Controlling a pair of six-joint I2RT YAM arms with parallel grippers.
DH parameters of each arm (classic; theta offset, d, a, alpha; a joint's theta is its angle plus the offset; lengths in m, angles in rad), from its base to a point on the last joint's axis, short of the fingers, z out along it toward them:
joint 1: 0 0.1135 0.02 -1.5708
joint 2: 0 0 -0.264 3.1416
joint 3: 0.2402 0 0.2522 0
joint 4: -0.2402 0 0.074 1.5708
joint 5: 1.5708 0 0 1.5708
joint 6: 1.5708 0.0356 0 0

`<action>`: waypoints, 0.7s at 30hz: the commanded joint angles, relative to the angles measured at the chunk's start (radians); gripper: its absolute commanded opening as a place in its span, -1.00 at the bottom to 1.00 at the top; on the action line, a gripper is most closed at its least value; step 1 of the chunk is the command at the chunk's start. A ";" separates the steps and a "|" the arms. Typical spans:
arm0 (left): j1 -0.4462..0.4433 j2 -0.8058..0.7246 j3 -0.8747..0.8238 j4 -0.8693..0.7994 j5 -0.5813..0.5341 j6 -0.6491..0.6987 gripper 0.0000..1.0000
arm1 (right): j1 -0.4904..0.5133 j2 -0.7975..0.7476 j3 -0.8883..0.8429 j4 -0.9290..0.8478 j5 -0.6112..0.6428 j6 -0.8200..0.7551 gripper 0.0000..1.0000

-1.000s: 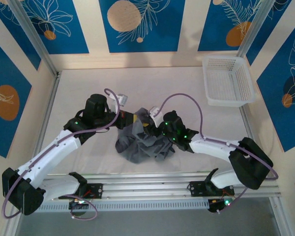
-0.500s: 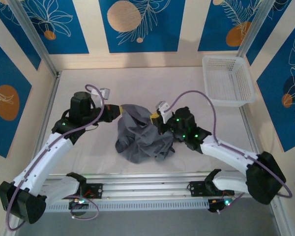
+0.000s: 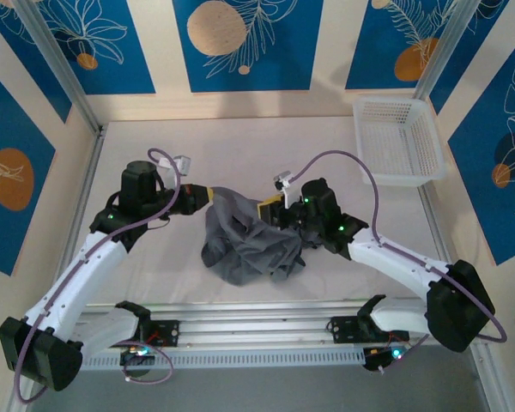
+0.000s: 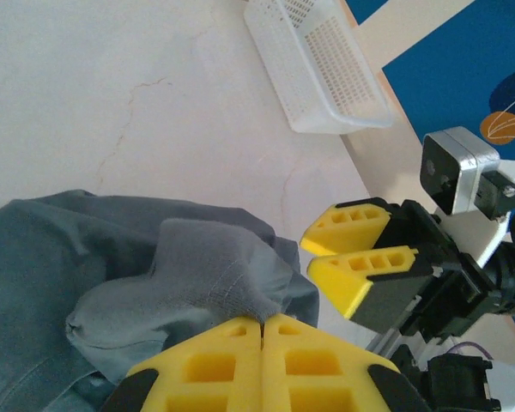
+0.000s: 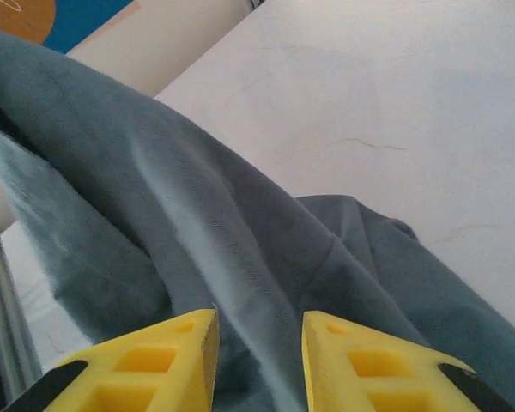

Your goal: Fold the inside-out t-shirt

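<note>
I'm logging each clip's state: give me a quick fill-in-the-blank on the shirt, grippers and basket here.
The left gripper is ____ on a fold of the slate-grey soft cloth t-shirt.
The jaws of the right gripper stand ____.
The white plastic mesh basket sits at the far ____ corner of the table.
Missing: shut; open; right.

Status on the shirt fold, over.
Left gripper shut on t-shirt edge. Right gripper open over the cloth. Crumpled heap, not yet folded. White basket far right, apart.
</note>
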 commanded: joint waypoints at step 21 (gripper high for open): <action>0.012 -0.063 -0.017 0.021 0.153 0.065 -1.00 | -0.031 0.375 0.307 0.192 -0.845 0.248 0.20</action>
